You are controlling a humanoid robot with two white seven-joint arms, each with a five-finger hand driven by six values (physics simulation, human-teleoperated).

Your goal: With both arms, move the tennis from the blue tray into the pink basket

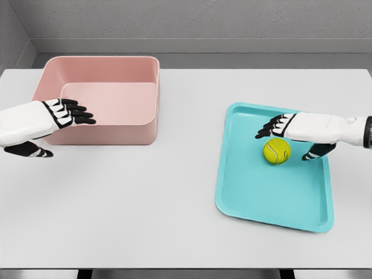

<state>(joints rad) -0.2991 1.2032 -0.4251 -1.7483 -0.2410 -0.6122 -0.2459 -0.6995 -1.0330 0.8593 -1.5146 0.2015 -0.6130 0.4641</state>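
In your head view, a white table (145,203) fills most of the frame, with a grey wall along the top.

Look to the right of centre: the blue tray (261,197) lies flat on the table, its long side running from the upper middle down toward the lower right. The tennis ball (277,150) sits on the tray's upper half, yellow-green, resting on the tray floor.

Your right hand (290,131) comes in from the right edge, its white forearm stretched across the tray's upper right part. Its black fingers (268,128) are spread and point toward the left, just above the ball in the picture, while the thumb (315,152) reaches down on the ball's right side. The hand is around the ball but holds nothing; you cannot tell from here whether any finger touches it.

At the upper left stands the pink basket (116,125), a shallow box with rounded corners, well apart from the tray.

Your left hand (61,119) enters from the left edge and overlaps the basket's lower left corner. Its fingers (78,113) are spread and relaxed, pointing right toward the inside of the basket, gripping nothing.
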